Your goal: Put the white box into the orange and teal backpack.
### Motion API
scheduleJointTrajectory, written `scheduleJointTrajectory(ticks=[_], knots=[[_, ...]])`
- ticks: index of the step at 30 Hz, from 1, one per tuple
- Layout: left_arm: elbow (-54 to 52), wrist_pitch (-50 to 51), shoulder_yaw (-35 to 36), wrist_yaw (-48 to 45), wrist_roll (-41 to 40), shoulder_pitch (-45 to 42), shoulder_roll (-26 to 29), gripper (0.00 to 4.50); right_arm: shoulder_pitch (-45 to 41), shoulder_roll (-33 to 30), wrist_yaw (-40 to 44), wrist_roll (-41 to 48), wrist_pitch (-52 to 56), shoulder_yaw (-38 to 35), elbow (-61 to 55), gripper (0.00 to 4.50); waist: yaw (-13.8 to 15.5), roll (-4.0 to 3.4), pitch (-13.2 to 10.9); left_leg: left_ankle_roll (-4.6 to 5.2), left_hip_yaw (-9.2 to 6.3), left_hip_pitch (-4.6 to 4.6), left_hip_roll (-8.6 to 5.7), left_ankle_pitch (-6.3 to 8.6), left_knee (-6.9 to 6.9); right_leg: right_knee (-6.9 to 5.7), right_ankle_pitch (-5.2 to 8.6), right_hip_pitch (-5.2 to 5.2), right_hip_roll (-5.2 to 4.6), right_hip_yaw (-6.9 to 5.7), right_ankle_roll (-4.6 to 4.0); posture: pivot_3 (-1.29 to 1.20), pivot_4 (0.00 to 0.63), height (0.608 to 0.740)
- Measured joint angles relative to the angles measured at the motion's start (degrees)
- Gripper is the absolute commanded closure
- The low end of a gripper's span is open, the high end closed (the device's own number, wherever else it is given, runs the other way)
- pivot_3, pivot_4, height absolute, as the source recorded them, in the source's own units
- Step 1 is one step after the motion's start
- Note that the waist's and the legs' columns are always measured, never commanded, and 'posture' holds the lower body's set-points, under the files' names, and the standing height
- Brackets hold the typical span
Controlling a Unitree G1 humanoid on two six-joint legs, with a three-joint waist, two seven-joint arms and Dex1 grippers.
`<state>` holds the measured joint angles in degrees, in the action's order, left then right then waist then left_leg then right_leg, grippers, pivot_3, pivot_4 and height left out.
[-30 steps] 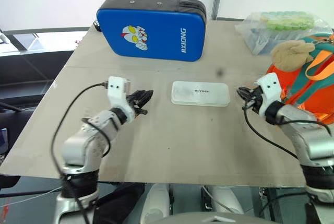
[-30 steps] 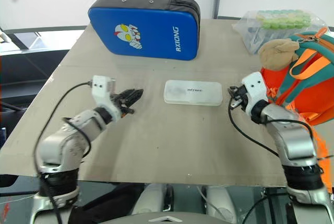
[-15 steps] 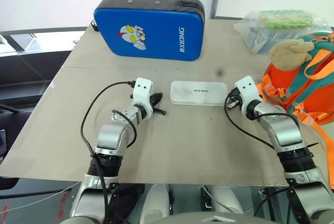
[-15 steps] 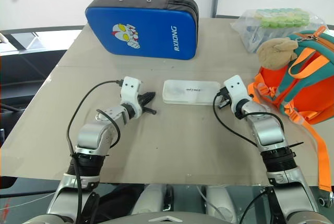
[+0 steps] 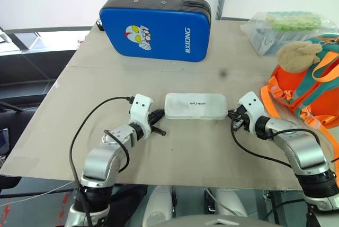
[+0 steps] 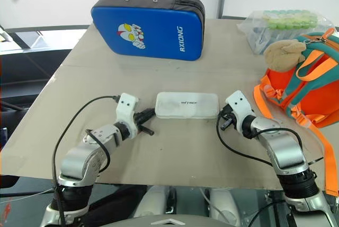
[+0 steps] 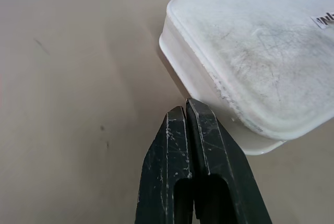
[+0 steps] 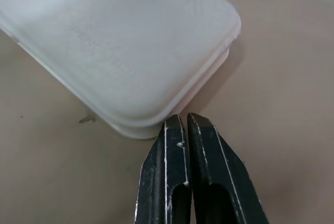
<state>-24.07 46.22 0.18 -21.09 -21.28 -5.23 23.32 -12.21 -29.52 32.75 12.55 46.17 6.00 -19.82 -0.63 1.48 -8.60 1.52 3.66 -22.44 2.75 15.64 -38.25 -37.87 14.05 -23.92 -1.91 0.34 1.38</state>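
The white box (image 5: 196,106) lies flat on the table's middle, dark lettering on its lid. My left gripper (image 5: 158,117) is shut, its tips against the box's left end (image 7: 209,98). My right gripper (image 5: 233,119) is also shut, its tips against the box's right end (image 8: 156,125). The box sits squeezed between the two; neither gripper has anything between its fingers. The orange and teal backpack (image 5: 304,92) stands at the table's right edge with a beige plush toy (image 5: 296,54) on top, a hand's width right of my right gripper.
A large blue padded case (image 5: 156,27) stands at the back of the table. A clear bag of green items (image 5: 288,27) lies at the back right. An orange strap (image 5: 324,147) trails from the backpack towards the table's front edge (image 5: 175,179).
Both arms have come in and down to the box's two ends. The left gripper has gone from slightly open to shut. The box has slid a little towards the front edge.
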Motion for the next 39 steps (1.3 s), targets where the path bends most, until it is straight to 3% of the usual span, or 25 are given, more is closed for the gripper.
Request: scheduleJointTrajectory(ticks=[4, 5, 7, 11, 15, 16, 19, 24, 34, 39], knots=[[-2.5, 1.9, 2.0, -1.8, -2.8, 2.7, 0.6, 4.45, 2.0, -1.1, 0.2, 0.9, 0.8, -0.4, -2.1, 4.5, 0.0, 0.0, 0.0, 0.0, -0.08, -0.02, -0.03, 0.0, 0.0, 0.0, 0.01, 0.01, 0.0, -0.1, 0.0, 0.0, 0.15, 0.74], [-2.6, 2.3, 3.5, -3.4, -5.1, 3.7, 0.8, 4.06, 2.3, -1.7, 0.5, 0.9, 0.2, -0.3, -2.2, 4.5, 0.0, 0.0, 0.0, 0.0, -0.09, -0.02, -0.03, 0.0, -0.01, 0.0, 0.01, 0.01, 0.0, -0.13, 0.0, 0.0, 0.15, 0.74], [-2.5, 3.4, 5.6, -4.5, -7.7, 4.1, 1.0, 3.74, 2.4, -2.1, 0.6, 0.8, -0.2, -0.2, -2.1, 4.5, 0.0, 0.0, 0.0, 0.0, -0.12, -0.03, -0.05, 0.0, -0.02, 0.0, 0.01, 0.01, 0.0, -0.19, 0.0, 0.0, 0.15, 0.74], [-0.5, 9.0, 14.8, -8.0, -15.8, 2.2, 5.7, 2.05, 1.7, -3.6, 1.5, 0.9, -1.7, -0.2, -0.4, 4.5, 0.0, 0.0, 0.0, 0.0, -0.22, -0.05, -0.15, 0.0, -0.04, -0.02, 0.01, 0.02, 0.03, -0.47, 0.0, 0.0, 0.15, 0.74], [7.1, 21.1, 21.8, -14.0, -26.1, -0.3, 13.2, 0.34, -2.1, -5.2, 2.1, 0.3, -3.2, -0.4, 4.6, 4.5, -0.1, -0.02, 0.0, 0.01, -0.22, -0.07, -0.19, 0.0, -0.06, 0.02, 0.02, 0.01, 0.02, -0.49, 0.0, 0.0, 0.15, 0.74], [8.1, 22.6, 22.1, -14.7, -27.3, -0.8, 13.5, 0.16, -2.6, -5.4, 2.2, 0.1, -3.5, -0.4, 5.3, 4.5, -0.1, -0.02, 0.0, 0.01, -0.22, -0.09, -0.19, 0.0, -0.06, 0.02, 0.02, 0.01, 0.02, -0.5, 0.01, 0.0, 0.15, 0.74], [13.7, 29.8, 22.8, -15.2, -33.2, -6.3, 12.7, 0.16, -6.7, -5.9, 3.7, -1.1, -5.9, 0.3, 9.8, 4.5, 0.2, -0.01, 0.0, 0.0, -0.38, -0.19, -0.26, -0.01, -0.08, 0.03, 0.02, 0.01, -0.03, -0.63, 0.02, 0.0, 0.15, 0.74], [18.8, 32.9, 22.2, -10.8, -34.5, -13.9, 7.4, 0.16, -11.6, -6.4, 6.7, -3.7, -9.8, 4.0, 15.0, 4.5, 0.0, 0.0, 0.0, 0.0, -0.43, -0.22, -0.32, -0.01, -0.1, 0.03, 0.02, 0.02, -0.05, -0.64, 0.01, 0.0, 0.15, 0.74], [22.6, 34.4, 21.5, -6.1, -34.4, -16.4, -0.1, 0.16, -17.0, -4.5, 10.9, -7.9, -15.8, 8.5, 22.9, 4.5, 0.0, -0.03, 0.0, -0.1, -0.94, -0.2, -0.42, -0.07, -0.11, -0.05, 0.02, 0.15, -0.09, -0.65, 0.01, 0.0, 0.15, 0.74], [23.4, 34.4, 20.7, -6.4, -34.4, -16.9, -0.4, 0.16, -17.1, -3.5, 12.0, -8.5, -16.3, 9.2, 22.7, 4.5, 0.0, -0.03, 0.0, -0.12, -0.97, -0.13, -0.41, -0.08, -0.13, -0.02, 0.02, 0.25, -0.13, -0.66, 0.01, 0.0, 0.15, 0.74]])
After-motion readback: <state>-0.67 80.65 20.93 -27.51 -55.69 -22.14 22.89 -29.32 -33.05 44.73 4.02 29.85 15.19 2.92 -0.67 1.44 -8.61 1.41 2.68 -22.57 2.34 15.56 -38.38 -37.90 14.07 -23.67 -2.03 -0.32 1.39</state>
